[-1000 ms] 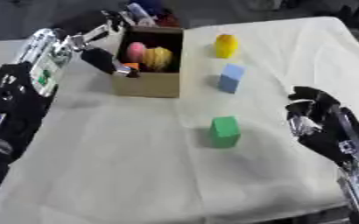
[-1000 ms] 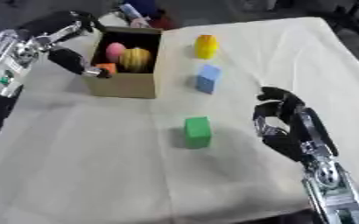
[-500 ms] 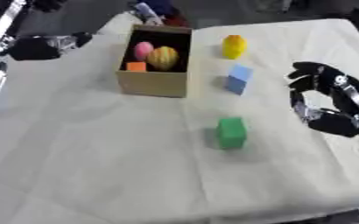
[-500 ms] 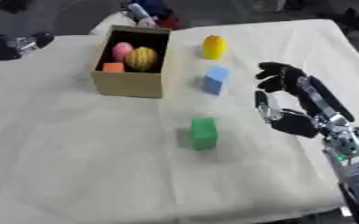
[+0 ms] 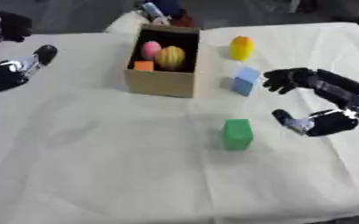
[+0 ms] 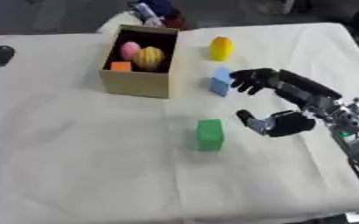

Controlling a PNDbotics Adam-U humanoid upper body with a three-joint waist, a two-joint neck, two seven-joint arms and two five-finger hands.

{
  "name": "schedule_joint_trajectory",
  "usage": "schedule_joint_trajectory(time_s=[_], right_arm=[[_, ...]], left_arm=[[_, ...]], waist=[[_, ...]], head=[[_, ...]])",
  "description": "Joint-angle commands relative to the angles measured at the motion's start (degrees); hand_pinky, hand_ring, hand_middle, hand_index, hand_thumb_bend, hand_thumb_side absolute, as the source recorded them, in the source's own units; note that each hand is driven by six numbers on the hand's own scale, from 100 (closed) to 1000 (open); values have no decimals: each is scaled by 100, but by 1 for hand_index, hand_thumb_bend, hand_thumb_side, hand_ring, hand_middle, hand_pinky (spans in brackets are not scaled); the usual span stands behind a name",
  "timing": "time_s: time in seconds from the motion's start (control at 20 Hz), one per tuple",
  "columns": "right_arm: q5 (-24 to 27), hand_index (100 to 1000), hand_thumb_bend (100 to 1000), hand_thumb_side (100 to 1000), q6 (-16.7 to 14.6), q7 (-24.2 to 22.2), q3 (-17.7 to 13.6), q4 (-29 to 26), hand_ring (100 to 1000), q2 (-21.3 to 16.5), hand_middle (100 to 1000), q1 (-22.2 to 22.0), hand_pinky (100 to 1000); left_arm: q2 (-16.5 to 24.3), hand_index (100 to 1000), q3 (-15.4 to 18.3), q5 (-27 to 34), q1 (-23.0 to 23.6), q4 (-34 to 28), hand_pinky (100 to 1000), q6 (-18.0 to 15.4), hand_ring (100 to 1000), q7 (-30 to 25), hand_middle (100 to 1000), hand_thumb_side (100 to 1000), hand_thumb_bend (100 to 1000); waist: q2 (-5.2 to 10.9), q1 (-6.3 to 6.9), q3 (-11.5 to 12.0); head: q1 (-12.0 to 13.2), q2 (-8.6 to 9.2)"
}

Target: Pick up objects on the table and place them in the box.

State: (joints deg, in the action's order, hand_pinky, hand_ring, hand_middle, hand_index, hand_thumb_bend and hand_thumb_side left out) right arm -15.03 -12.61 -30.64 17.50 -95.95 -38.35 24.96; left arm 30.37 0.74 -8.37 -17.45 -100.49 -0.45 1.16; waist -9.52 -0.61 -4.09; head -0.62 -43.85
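A cardboard box (image 5: 166,81) stands at the back middle of the table. Inside it lie a pink ball (image 5: 150,49), a striped yellow fruit (image 5: 171,57) and a small orange block (image 5: 143,65). On the cloth lie a green block (image 5: 237,134), a light blue block (image 5: 244,80) and a yellow fruit (image 5: 241,47). My right hand (image 6: 290,122) hovers open just right of the green block, fingers spread toward the blue block, touching neither. My left hand (image 5: 6,74) is at the far left edge, well away from the box, holding nothing.
A white cloth (image 5: 98,166) covers the table. Blue, white and red items (image 5: 164,10) sit behind the box. The table's right edge runs close behind my right arm. Dark floor lies beyond the far edge.
My left hand has pulled back from the box to the far left edge. My right hand has moved left, toward the green and blue blocks. The camera has shifted too.
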Motion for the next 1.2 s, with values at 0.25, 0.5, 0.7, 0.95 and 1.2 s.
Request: schedule_joint_trajectory(time_s=[0.25, 0.5, 0.7, 0.95, 1.2], right_arm=[[-798, 983, 313, 326, -438, -389, 243, 541, 840, -131, 856, 400, 789], [-1215, 987, 339, 338, -605, -389, 308, 947, 853, 78, 867, 667, 799], [-1610, 985, 348, 353, -741, -395, 368, 1294, 854, 287, 858, 861, 803], [-1929, 973, 358, 381, -885, -424, 411, 1666, 852, 525, 846, 1006, 804], [-2005, 962, 334, 394, -1061, -590, 526, 1784, 852, 637, 838, 1050, 804]], left_arm=[[-212, 712, 168, 96, 257, -134, 727, 53, 693, 58, 645, 508, 607], [-344, 713, 201, 84, 343, -113, 727, 63, 692, 51, 645, 511, 604], [-410, 713, 196, 72, 380, -110, 728, 73, 693, 13, 645, 514, 604], [-479, 714, 198, 57, 431, -108, 728, 91, 693, -10, 645, 524, 548], [-504, 715, 192, 36, 428, -117, 729, 102, 693, -39, 646, 527, 534]], waist=[[120, -113, 63], [123, -108, 85], [135, -87, 113], [141, -68, 134], [141, -71, 149]], head=[[-27, -26], [-30, -26], [-46, -26], [-71, -26], [-89, -26]])
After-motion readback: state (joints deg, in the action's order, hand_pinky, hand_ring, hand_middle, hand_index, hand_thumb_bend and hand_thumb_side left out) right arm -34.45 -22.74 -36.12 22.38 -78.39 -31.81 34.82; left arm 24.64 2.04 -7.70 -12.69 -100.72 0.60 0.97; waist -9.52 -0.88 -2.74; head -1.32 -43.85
